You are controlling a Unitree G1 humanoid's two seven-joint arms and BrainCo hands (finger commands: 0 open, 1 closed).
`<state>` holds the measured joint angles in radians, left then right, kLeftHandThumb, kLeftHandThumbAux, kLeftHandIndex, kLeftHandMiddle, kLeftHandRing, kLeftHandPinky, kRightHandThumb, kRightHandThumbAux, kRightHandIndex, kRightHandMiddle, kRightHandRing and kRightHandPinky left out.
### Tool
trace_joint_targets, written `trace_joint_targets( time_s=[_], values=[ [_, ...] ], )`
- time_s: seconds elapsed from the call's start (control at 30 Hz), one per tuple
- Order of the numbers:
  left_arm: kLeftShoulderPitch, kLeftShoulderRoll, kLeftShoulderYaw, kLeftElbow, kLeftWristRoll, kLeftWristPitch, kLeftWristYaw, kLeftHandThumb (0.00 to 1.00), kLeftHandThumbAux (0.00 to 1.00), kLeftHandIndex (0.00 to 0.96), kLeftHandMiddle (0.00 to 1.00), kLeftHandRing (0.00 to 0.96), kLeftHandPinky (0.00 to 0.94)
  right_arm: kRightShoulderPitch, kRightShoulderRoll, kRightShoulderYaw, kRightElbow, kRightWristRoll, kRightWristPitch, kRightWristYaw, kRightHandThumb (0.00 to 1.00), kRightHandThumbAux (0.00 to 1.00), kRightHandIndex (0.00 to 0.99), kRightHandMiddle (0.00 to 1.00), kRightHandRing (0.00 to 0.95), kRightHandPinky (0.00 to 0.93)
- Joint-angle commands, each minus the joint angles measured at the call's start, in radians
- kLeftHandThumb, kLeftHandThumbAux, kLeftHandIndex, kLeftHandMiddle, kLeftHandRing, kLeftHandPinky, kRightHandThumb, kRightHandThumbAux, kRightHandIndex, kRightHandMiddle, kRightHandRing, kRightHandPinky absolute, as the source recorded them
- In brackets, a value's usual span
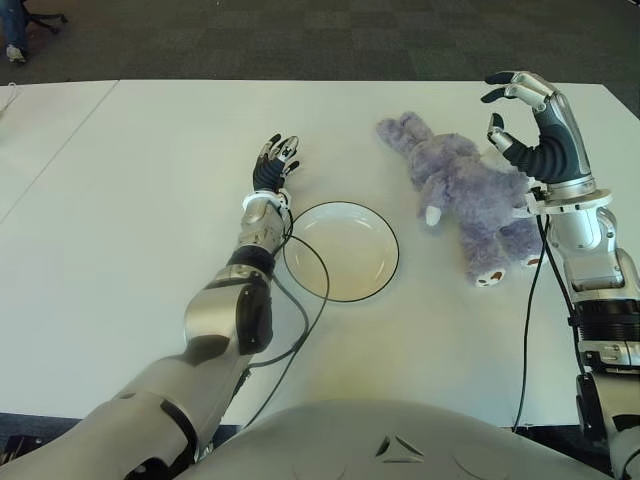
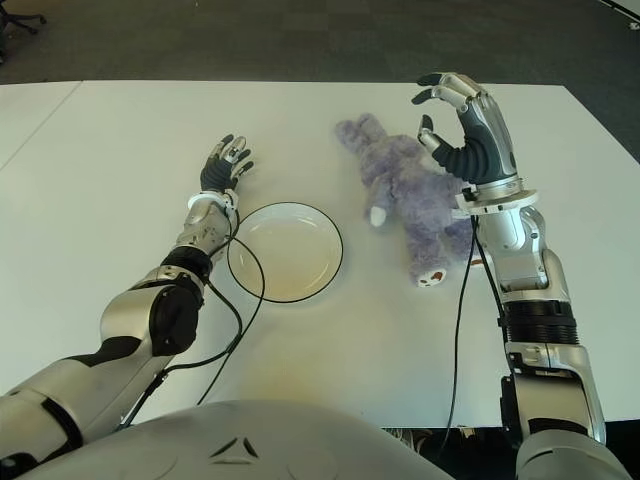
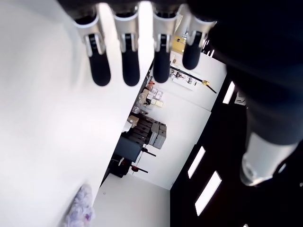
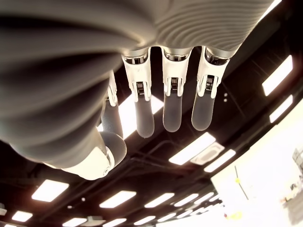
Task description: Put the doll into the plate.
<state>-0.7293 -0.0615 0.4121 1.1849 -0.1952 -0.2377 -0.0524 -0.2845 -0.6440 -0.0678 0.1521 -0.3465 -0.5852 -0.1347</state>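
A purple plush doll (image 1: 466, 195) lies on the white table (image 1: 150, 200), to the right of a white plate with a dark rim (image 1: 341, 250). The plate holds nothing. My right hand (image 1: 527, 115) is raised above the doll's right side, palm toward it, fingers spread and holding nothing; its wrist view shows only the fingers (image 4: 172, 106) against the ceiling. My left hand (image 1: 275, 160) shows stretched out flat just left of the plate's far edge, fingers extended (image 3: 128, 61). The doll (image 3: 79, 210) appears small and far off in the left wrist view.
A black cable (image 1: 300, 320) loops from my left arm across the plate's near left edge. Another cable (image 1: 530, 310) hangs beside my right forearm. The table's far edge meets dark carpet (image 1: 330, 40).
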Motion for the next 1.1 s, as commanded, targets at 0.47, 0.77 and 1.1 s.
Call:
trace_joint_targets(
  time_s=[0.47,0.77,1.1],
  values=[
    [0.183,-0.035,0.011,0.143,0.001,-0.002,0.000,0.000,0.678,0.164,0.200,0.210,0.233,0.041,-0.037,0.035,0.010,0.030,0.013,0.183,0.681,0.723,0.435,0.839,0.841,0.821],
    [0.181,-0.033,0.008,0.144,0.004,0.003,0.004,0.000,0.673,0.154,0.193,0.200,0.220,0.136,-0.212,0.108,-0.024,0.130,0.049,0.573,0.132,0.515,0.019,0.024,0.044,0.052],
    [0.180,-0.037,0.007,0.145,0.005,-0.004,0.012,0.000,0.680,0.163,0.200,0.211,0.244,0.155,-0.266,0.114,-0.085,0.066,0.107,0.672,0.147,0.360,0.000,0.000,0.000,0.000]
  ],
)
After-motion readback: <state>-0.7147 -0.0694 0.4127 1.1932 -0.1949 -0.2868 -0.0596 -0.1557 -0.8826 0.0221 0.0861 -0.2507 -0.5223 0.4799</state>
